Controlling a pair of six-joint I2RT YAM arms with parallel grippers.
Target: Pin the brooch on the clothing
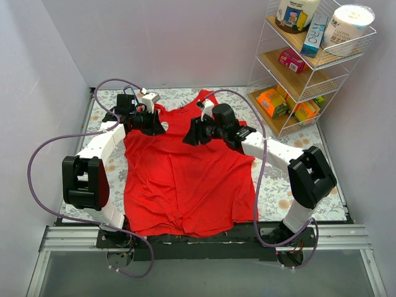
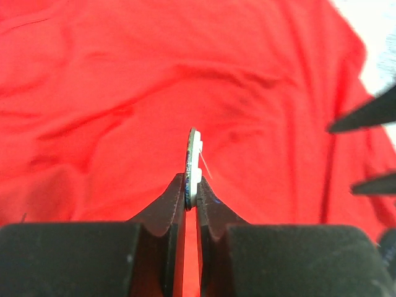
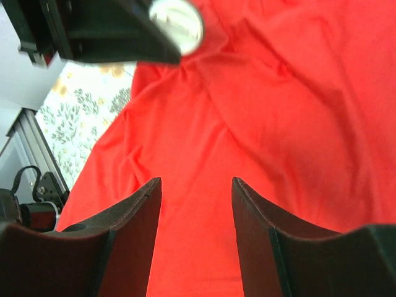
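Red top (image 1: 185,179) covers the middle of the bench. Near the far edge, the left claw (image 2: 192,185) pinches the little brooch (image 2: 193,151). The right claw (image 3: 197,185) beside it is half open.

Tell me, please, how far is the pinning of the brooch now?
Done: the red tank top lies spread out, and the left gripper pinches the brooch edge-on above it. In hand: the right gripper hovers open over the cloth, facing the brooch. Left: the brooch is not yet fastened to the fabric.
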